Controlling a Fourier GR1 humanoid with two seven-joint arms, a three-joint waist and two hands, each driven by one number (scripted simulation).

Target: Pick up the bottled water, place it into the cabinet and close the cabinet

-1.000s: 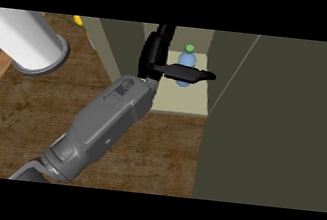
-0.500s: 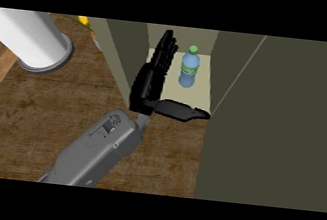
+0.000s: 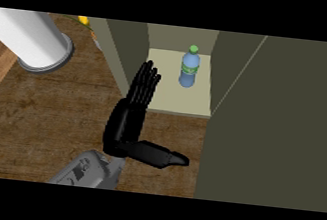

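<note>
bottled water (image 3: pixel 189 70) stood upright on the cabinet (image 3: pixel 169 98) shelf, one hand (image 3: pixel 132 121) released with fingers straight nearby, which arm unclear, white cylinder (image 3: pixel 27 37) cut off at the edge

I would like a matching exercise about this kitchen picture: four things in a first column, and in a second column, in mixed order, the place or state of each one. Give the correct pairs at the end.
Column one:
1. bottled water
2. hand
3. white cylinder
4. cabinet door

Column two:
A. at the upper left, over the wooden counter
B. standing upright on the pale shelf inside the cabinet
C. open, a dark panel filling the right side
D. fingers straight, holding nothing, outside the shelf

Pairs: 1-B, 2-D, 3-A, 4-C
</note>
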